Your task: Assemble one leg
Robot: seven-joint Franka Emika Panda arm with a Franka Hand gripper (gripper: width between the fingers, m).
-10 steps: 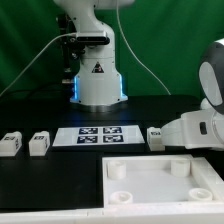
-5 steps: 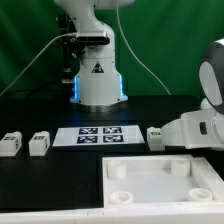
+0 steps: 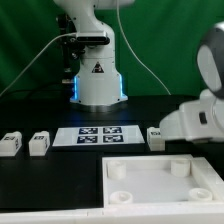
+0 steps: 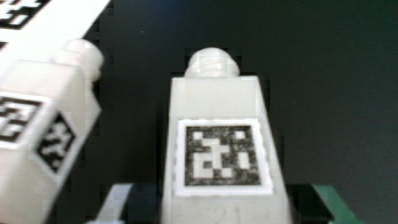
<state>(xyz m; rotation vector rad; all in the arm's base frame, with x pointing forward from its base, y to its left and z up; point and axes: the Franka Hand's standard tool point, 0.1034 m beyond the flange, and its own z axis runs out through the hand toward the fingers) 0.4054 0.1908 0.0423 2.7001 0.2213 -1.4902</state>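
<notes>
In the wrist view a white leg (image 4: 217, 120) with a black-and-white tag is held just above the black table, lengthwise between my fingers. My gripper (image 4: 228, 206) is closed on its near end, with a dark finger pad against each side of the leg. A second leg (image 4: 45, 100) lies close beside it. In the exterior view my arm (image 3: 195, 118) hangs over the right side and hides the gripper. One leg (image 3: 155, 137) shows just to the exterior view's left of the arm.
Two more legs (image 3: 10, 143) (image 3: 39, 143) stand at the exterior view's left. The marker board (image 3: 97, 134) lies in the middle before the robot base (image 3: 98, 80). The large white tabletop (image 3: 150, 180) with corner sockets lies in front.
My arm has shifted upward. The held leg has risen with it; the other legs, marker board and tabletop have not moved.
</notes>
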